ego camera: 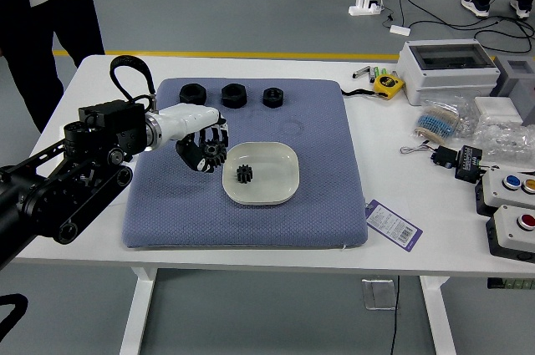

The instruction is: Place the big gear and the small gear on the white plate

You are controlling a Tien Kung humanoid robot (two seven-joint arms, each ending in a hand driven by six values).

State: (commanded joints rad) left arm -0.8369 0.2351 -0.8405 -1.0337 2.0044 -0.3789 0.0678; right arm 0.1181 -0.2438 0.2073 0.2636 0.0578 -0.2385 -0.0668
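Note:
My left hand (pixel 211 144), white-backed with black fingers, is shut on the big black gear (pixel 215 153), whose toothed face shows at the fingertips. Hand and gear are at the upper left edge of the white plate (pixel 272 184); whether the gear touches the rim I cannot tell. On the plate's left part lies the small black gear (pixel 244 174). My right hand is out of view.
Three black nuts (pixel 234 95) line the far side of the blue mat (pixel 330 217). A yellow tape measure (pixel 388 84), a grey-white box (pixel 447 71), plastic bags and button boxes (pixel 512 231) occupy the right. A person (pixel 50 4) stands at the far left.

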